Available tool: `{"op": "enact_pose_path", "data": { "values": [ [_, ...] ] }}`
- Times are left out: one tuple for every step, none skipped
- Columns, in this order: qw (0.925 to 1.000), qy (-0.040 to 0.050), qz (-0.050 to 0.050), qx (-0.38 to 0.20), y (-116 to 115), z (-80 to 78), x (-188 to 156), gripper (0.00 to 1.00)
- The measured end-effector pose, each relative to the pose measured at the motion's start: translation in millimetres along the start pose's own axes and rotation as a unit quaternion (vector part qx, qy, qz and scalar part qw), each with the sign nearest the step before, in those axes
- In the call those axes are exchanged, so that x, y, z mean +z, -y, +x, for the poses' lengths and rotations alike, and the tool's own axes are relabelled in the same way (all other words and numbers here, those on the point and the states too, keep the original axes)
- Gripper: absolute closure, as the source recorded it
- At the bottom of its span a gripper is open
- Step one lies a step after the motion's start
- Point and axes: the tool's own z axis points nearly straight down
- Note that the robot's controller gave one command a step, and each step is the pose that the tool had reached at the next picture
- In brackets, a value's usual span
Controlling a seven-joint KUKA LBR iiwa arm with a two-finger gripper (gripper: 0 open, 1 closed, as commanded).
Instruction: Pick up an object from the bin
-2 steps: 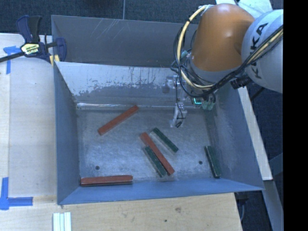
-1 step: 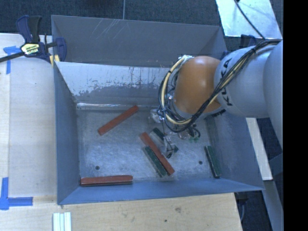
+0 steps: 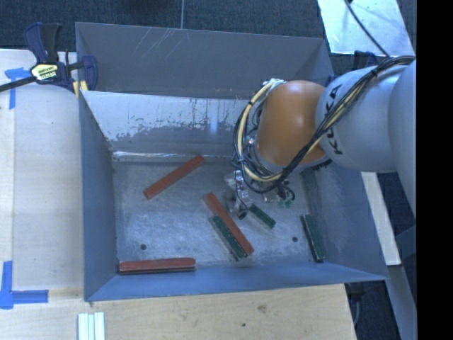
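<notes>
My gripper [image 3: 241, 198] hangs low in the middle of the bin, under the arm's orange cover. Just below it lies a brown flat stick [image 3: 225, 219], slanting toward the front. A dark green stick [image 3: 226, 238] lies alongside and partly beneath the brown one. To the right, a short green stick [image 3: 264, 217] lies close by the gripper's tip. I see nothing held in the gripper.
Another brown stick [image 3: 173, 176] lies at the back left of the bin floor. A third brown stick [image 3: 156, 265] rests along the front wall at left. One more green stick [image 3: 312, 237] lies by the right wall. The arm with its cables covers the bin's back right.
</notes>
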Motion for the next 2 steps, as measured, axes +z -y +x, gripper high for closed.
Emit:
{"op": "enact_pose_path", "data": {
  "values": [
    [1.0, -0.0003, 0.0, 0.0, 0.0, 0.2, 0.3, 0.0],
    [0.9997, 0.0019, 0.002, -0.024, 63.7, 18.1, -27.6, 0.0]
  ]
}}
